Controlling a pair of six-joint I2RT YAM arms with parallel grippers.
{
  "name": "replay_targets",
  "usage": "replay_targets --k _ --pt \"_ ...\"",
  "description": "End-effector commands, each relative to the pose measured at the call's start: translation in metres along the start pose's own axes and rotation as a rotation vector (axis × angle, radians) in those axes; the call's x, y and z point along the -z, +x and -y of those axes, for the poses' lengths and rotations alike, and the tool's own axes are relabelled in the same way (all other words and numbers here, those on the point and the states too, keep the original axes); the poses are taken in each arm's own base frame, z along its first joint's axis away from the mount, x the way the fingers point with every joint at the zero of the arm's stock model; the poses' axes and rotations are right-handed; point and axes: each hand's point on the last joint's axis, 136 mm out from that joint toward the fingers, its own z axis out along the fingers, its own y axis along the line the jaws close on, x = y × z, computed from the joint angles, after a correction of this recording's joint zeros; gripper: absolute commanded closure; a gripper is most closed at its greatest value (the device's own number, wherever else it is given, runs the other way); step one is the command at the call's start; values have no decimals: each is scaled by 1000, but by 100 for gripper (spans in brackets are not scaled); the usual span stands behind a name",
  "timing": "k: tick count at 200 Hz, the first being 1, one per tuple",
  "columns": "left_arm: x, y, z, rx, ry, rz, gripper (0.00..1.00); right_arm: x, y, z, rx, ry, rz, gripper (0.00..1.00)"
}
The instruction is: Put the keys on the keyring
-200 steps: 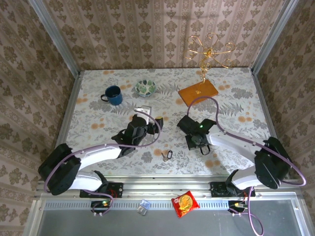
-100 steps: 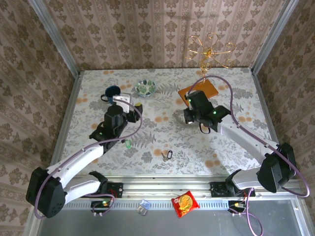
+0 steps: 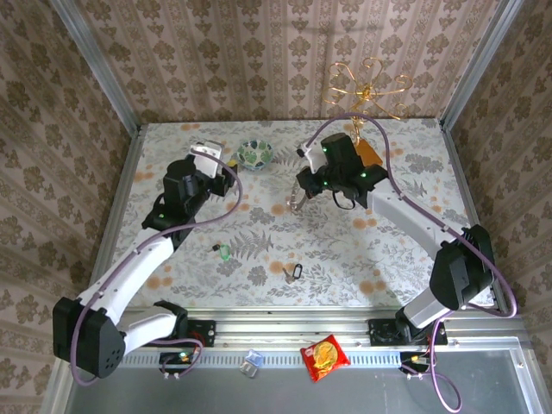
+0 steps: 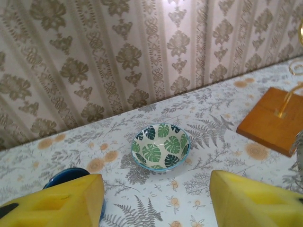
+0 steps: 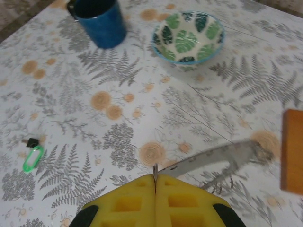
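Far back: bowl (image 5: 188, 35) near mug (image 5: 99, 21) | left jaws spread | right jaws pinch silvery metal (image 5: 213, 161)

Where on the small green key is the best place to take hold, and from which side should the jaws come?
I would take the green key by its green head, across the narrow width, coming straight down from above. It lies flat on the table, apart from everything else, so a side approach would likely just push it. The head is its broadest part; the dark end looks too small.
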Motion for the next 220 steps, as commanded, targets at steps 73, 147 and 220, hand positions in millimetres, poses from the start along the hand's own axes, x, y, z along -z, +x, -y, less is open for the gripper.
replay_targets --k 73,147,220 --pt "-7 15 79 -374 483 167 60 -8 -14 -60 380 -388 158 100" --pt "7 41 115 -359 836 186 61 -15 12 -68 424 -480 2 100" --pt "6 58 131 -344 972 161 63 -9 27 -80 492 -461 -133 100"
